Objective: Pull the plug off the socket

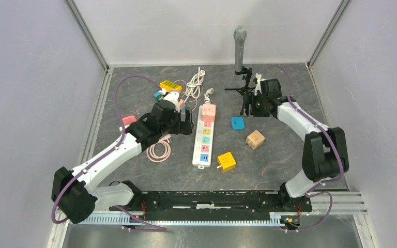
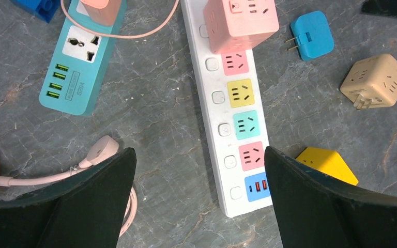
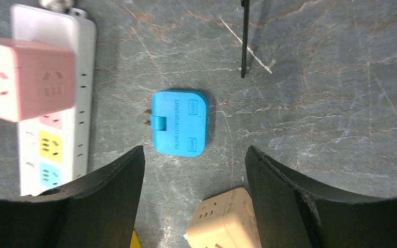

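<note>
White power strip (image 1: pixel 205 135) center frame, pink cube plug (image 1: pixel 209 112) on its upper end. Left gripper (image 1: pixel 187 123) just left of plug. Right gripper (image 1: pixel 248 103) upper right. Blue adapter (image 1: pixel 238 123), beige cube (image 1: pixel 255 139), yellow cube (image 1: pixel 226 161) lie right of strip.

Wide-spread, empty jaws on left arm (image 1: pixel 115 150) and right arm (image 1: pixel 300 121) alike, both reaching inward.

I get bright, even light from overhead in all three views, and the grey tabletop (image 1: pixel 279 168) reads matte. Shadows are soft and short; the blue plug (image 3: pixel 178 123) throws a faint one to its right. Wrist views are sharp mid-frame, while the fingers (image 2: pixel 82 217) at the bottom edge look slightly soft.
</note>
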Action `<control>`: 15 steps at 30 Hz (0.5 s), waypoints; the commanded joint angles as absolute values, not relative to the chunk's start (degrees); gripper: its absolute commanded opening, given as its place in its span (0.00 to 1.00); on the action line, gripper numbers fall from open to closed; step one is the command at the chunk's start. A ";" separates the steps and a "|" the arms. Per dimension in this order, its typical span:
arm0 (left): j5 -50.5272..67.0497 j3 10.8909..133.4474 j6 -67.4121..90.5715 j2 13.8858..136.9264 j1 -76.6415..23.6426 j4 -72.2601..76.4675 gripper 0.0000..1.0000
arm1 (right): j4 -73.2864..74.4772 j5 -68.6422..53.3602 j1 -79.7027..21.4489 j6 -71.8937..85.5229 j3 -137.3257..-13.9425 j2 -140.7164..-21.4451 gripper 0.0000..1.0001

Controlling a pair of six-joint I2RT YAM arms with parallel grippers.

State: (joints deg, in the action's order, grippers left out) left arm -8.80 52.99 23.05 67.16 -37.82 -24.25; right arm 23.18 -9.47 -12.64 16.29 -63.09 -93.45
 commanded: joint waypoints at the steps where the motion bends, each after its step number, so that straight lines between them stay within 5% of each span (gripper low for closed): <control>1: -8.02 55.09 20.29 67.00 -37.58 -22.14 1.00 | 19.40 -9.59 -14.78 18.26 -61.61 -85.96 0.77; 8: -4.57 52.89 20.90 66.84 -37.53 -18.52 1.00 | 3.49 -3.23 -28.23 22.31 -54.85 -78.10 0.83; 15: -4.82 51.37 22.11 65.92 -37.53 -18.02 1.00 | 3.97 -7.68 -30.75 8.95 -61.43 -84.96 0.84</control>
State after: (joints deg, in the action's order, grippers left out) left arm -5.45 52.40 22.02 67.13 -37.82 -20.73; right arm 6.37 -6.44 -30.74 18.00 -56.18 -80.71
